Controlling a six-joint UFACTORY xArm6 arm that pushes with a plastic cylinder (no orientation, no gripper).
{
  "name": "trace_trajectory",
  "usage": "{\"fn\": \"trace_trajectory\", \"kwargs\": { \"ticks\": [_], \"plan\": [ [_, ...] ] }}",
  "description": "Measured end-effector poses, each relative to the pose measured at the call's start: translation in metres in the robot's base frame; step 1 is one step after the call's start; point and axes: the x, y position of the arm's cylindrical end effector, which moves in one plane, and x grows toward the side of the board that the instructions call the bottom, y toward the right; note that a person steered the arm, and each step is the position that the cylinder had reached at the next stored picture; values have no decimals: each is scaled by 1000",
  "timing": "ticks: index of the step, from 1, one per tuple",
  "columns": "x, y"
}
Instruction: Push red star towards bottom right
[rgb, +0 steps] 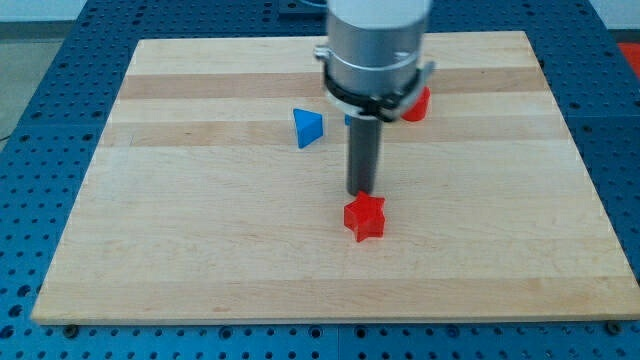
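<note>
A red star (365, 216) lies on the wooden board (200, 250), a little right of the view's middle. My tip (360, 193) stands just above the star in the view, at its upper left edge, touching it or nearly so. The dark rod rises from there to the grey arm body (376, 45) at the view's top.
A blue triangular block (308, 128) lies up and left of the tip. Another red block (416, 104) sits up and right, partly hidden behind the arm body. A sliver of a blue block (349, 119) shows just behind the rod. A blue perforated table surrounds the board.
</note>
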Motion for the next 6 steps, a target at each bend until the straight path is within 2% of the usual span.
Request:
{"fn": "trace_trajectory", "kwargs": {
  "ticks": [1, 2, 3, 5, 6],
  "plan": [
    [-16, -50],
    [20, -77],
    [51, -54],
    [62, 64],
    [59, 69]
  ]
}}
